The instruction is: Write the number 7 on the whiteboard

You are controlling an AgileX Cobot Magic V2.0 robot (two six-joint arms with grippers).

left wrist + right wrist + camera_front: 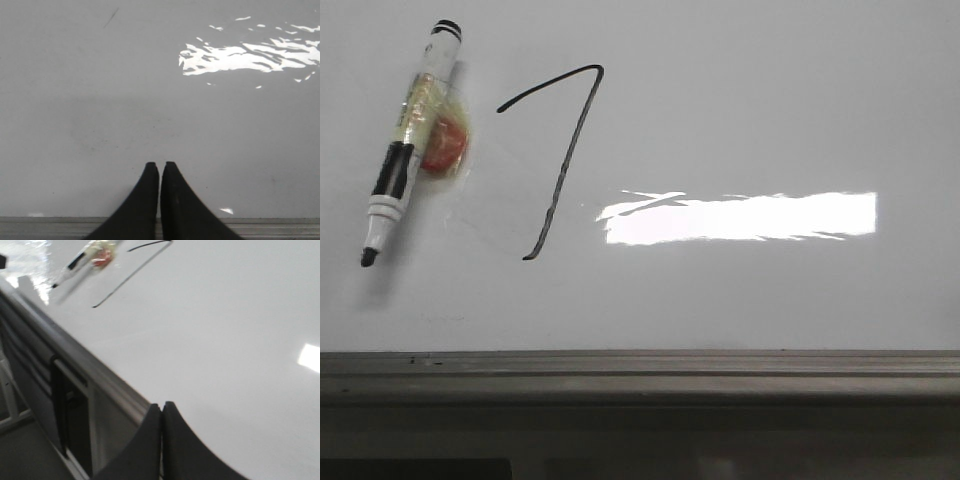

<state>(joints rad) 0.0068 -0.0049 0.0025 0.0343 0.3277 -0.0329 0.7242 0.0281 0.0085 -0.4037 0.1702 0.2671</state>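
Note:
The whiteboard point(770, 110) fills the front view, with a grey metal ledge point(640, 365) along its near edge. A black number 7 point(565, 160) is drawn on it, left of centre. A black-and-white marker pen point(410, 145) lies uncapped on the board left of the 7, wrapped in clear tape with a red patch. Neither gripper shows in the front view. My left gripper point(160, 167) is shut and empty over bare board near the ledge. My right gripper point(161, 407) is shut and empty at the board's edge; the 7 point(131, 274) and the pen point(82, 260) lie far from it.
A bright rectangular light reflection point(740, 217) lies on the board right of the 7. Below the ledge point(90, 367) the right wrist view shows the board's dark frame point(70, 410) and the floor.

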